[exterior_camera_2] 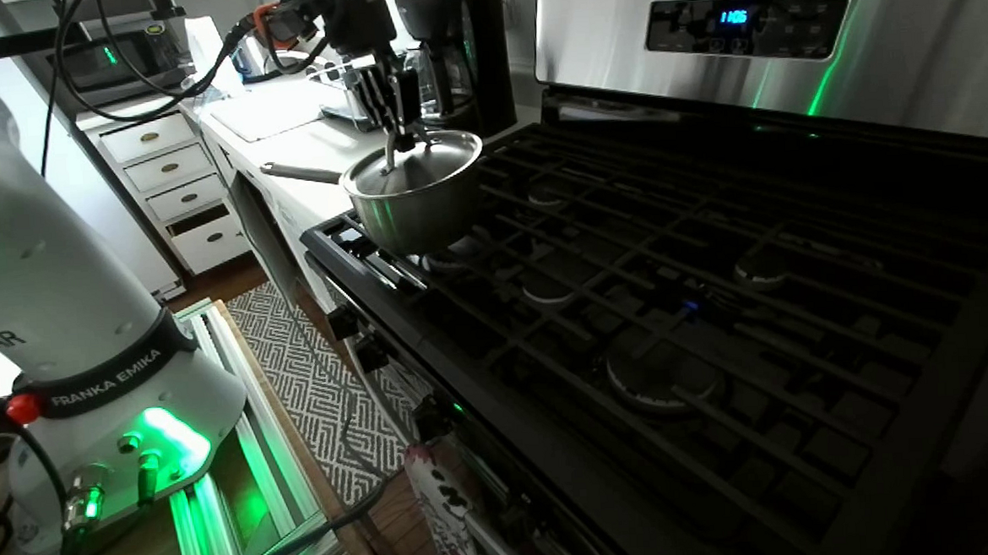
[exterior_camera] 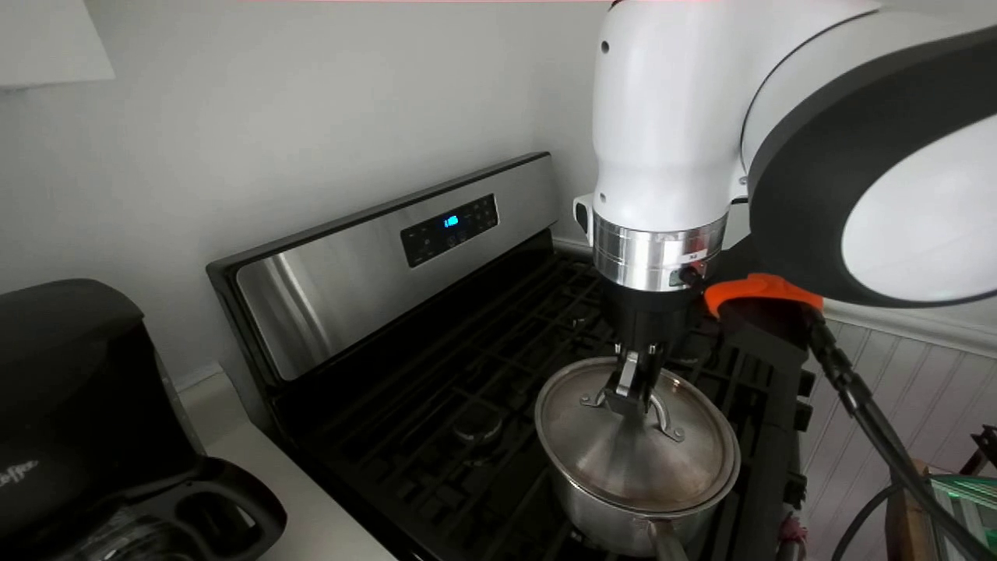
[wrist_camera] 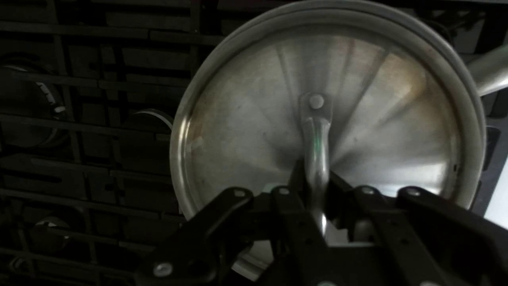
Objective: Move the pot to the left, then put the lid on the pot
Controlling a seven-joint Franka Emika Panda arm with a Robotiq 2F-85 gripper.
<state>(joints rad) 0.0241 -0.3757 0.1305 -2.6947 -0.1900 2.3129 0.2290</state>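
At a front corner of the stove point(exterior_camera_2: 680, 272), the pot point(exterior_camera_2: 419, 222) stands with the lid point(wrist_camera: 246, 131) seated on it. My fingers point(wrist_camera: 338, 186) are narrow, holding the lid's handle point(wrist_camera: 316, 149), one each side, its long axis square to their closing line. Judgement: part sideways before straight lift.

In an exterior view: free passage over the grates point(exterior_camera_2: 603, 263) right of the pot point(exterior_camera_2: 419, 222). Obstructions: back panel point(exterior_camera_2: 746, 82) behind grates; coffee maker point(exterior_camera_2: 484, 58) beyond pot; jaws fill space above lid point(exterior_camera_2: 439, 167).

black coffee maker point(exterior_camera: 70, 382) on white counter point(exterior_camera: 243, 438) beside stove point(exterior_camera_2: 629, 270), patterned rug point(exterior_camera_2: 310, 397) below
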